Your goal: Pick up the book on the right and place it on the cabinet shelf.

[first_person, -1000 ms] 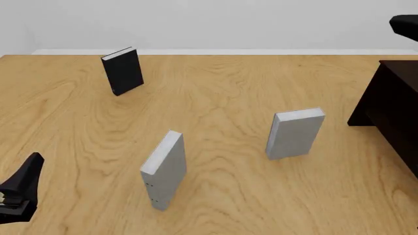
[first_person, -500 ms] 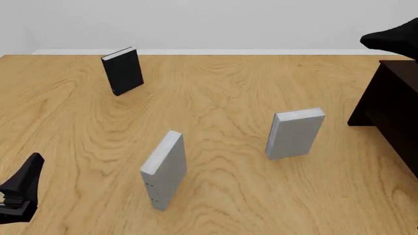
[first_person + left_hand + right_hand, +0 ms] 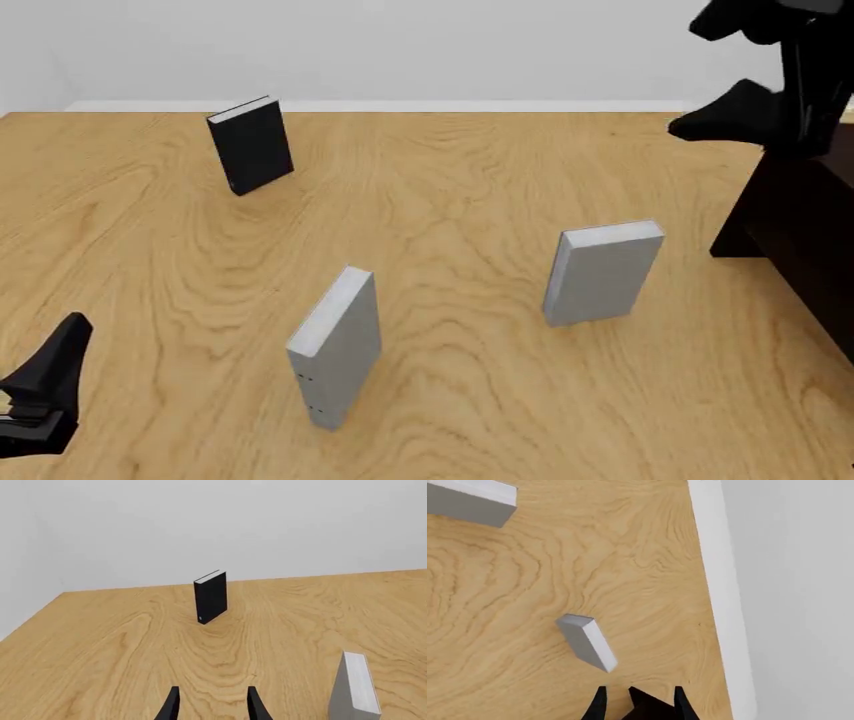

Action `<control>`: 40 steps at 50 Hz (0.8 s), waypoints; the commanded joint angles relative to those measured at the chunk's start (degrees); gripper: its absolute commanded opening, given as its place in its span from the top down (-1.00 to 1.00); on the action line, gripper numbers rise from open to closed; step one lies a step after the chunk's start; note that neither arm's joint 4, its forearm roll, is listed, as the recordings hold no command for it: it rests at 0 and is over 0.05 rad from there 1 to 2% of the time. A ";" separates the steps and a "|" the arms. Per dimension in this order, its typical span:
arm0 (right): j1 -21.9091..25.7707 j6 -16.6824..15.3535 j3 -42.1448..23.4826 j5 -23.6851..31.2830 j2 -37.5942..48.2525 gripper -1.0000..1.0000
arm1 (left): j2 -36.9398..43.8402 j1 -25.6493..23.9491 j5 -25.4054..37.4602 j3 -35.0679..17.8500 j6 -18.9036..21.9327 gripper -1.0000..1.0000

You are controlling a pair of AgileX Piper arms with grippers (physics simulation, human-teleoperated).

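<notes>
Since a second ago, we log the right tool [image 3: 637,705] swung in high at far right, fingers spread, empty. Plain grey book [image 3: 603,272] upright on the desk [image 3: 454,180], right, near the dark cabinet [image 3: 801,220]. Left tool [image 3: 210,707] parked, spread, near left, likely clearing the reach.

A bare simulated test room: a flat wood-grain desk [image 3: 441,200] meets blank white walls [image 3: 400,45], with untextured rendered surfaces.

Book [image 3: 603,272] right, cabinet [image 3: 801,215] beyond it, dotted book [image 3: 336,345] perhaps nearest
</notes>
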 commanded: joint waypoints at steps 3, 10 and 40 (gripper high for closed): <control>3.96 -2.34 -0.87 3.83 4.09 -1.00 | 0.39 -0.34 -0.51 0.00 0.34 -1.00; 4.89 -4.31 0.14 4.31 4.32 -1.00 | 0.20 -0.29 -0.43 0.00 0.50 -1.00; 1.20 -13.61 5.47 0.92 7.10 -1.00 | 0.12 -0.42 0.20 0.00 1.32 -1.00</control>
